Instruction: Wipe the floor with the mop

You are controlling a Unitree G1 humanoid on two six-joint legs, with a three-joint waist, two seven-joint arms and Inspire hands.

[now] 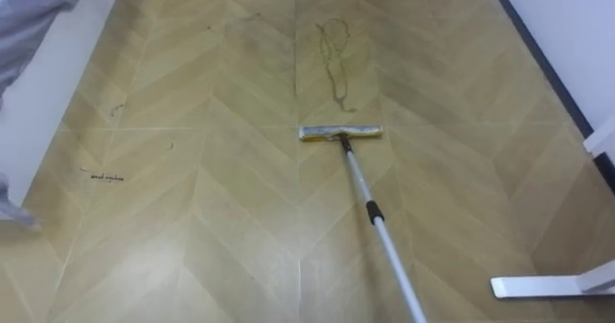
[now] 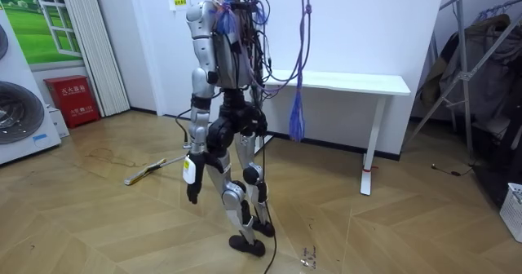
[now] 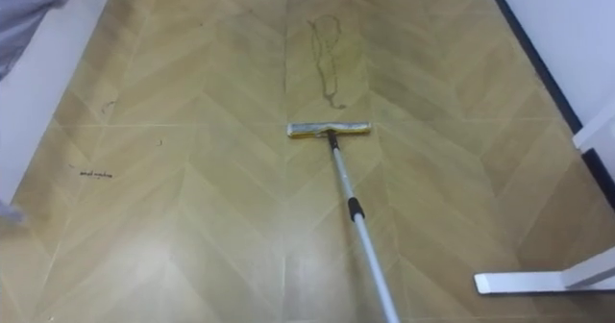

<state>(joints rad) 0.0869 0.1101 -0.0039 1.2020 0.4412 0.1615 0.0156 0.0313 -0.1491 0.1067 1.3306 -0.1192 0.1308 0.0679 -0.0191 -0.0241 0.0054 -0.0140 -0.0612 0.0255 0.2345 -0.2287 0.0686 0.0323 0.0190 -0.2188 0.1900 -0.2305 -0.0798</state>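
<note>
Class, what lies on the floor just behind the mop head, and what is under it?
Behind the mop head a thin dark squiggle runs along the wooden floor. Whatever is under the head is covered and cannot be seen.

The wood-patterned floor is carrying a mop, its head lying flat near the centre and the pole running off toward 5 o'clock. A thin squiggle is trailing from the head toward 12 o'clock. A dark mark is sitting at 9 o'clock, and a white table foot is resting at 4 o'clock.
</note>
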